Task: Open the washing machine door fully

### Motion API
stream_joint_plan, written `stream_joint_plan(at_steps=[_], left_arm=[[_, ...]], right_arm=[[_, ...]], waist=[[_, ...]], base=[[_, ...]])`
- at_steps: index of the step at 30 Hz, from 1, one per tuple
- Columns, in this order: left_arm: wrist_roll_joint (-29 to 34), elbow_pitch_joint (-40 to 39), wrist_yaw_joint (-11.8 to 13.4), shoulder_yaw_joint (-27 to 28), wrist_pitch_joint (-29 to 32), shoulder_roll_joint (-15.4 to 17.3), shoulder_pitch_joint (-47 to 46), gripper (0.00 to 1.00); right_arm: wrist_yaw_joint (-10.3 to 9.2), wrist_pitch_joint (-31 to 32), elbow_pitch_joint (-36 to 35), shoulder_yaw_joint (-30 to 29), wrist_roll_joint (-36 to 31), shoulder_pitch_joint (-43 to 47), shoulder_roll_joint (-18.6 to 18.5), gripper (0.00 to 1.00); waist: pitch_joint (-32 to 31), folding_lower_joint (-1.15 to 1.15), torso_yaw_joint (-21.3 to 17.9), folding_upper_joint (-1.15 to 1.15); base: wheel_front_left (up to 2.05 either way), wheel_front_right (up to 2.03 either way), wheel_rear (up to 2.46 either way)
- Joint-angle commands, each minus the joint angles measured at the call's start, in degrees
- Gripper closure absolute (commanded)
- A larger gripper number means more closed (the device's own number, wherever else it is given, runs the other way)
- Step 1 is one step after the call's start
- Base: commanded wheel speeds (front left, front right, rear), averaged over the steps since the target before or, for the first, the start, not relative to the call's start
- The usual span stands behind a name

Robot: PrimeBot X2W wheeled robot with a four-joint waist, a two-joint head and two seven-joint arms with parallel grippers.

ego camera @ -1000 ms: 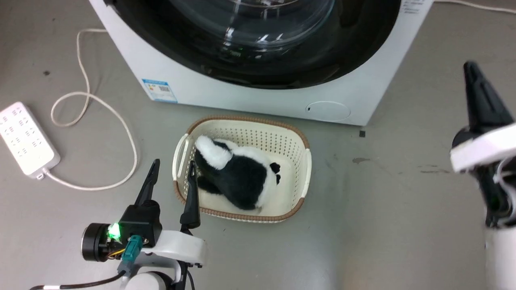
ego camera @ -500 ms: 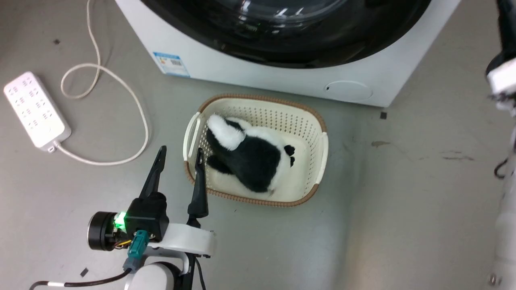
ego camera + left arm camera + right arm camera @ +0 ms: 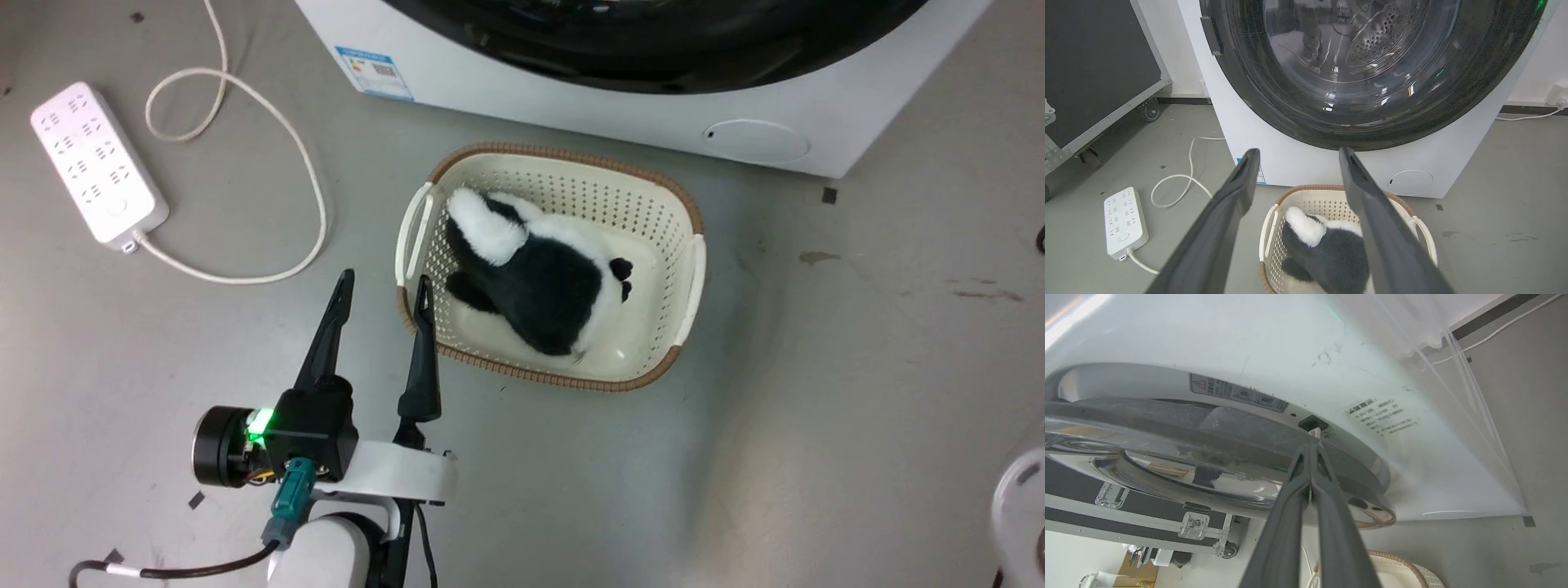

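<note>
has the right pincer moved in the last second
Yes. The right pincer moved out of the head view; now shut, its tips sit at the door edge.

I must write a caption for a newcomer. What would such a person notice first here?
First the washing machine door, a large glossy black disc with a glass window, high in the left wrist view. Then the black-and-white plush toy lying in the cream basket on the floor before the machine. The right gripper, shut, points at the door's edge.
</note>
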Motion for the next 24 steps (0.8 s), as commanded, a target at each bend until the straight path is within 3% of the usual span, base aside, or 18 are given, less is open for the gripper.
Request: stream_joint_plan(at_steps=[1,14,24], left_arm=[[-0.4,-0.2,0.5,-0.4,-0.7,0.1,-0.9,0.0],[-1.4,-0.5,2.2,-3.2,-2.3,0.1,-2.6,0.0],[-1.8,-0.3,3.2,-4.4,-3.5,0.1,-3.5,0.0]], right_arm=[[-0.02,0.7,1.1,-0.9,0.5,-2.4,-0.3,1.0],[-0.03,10.1,15.6,-14.3,-1.8,-17.6,-3.0,1.0],[-0.03,19.5,24.4,-23.2,-3.4,-22.6,-4.8,1.0]], waist=[[0.6,0.0,0.5,0.0],[4.3,0.0,3.7,0.0],[4.1,0.0,4.8,0.0]], base=[[0.0,0.0,0.0],[0.0,0.0,0.0],[0.0,0.0,0.0]])
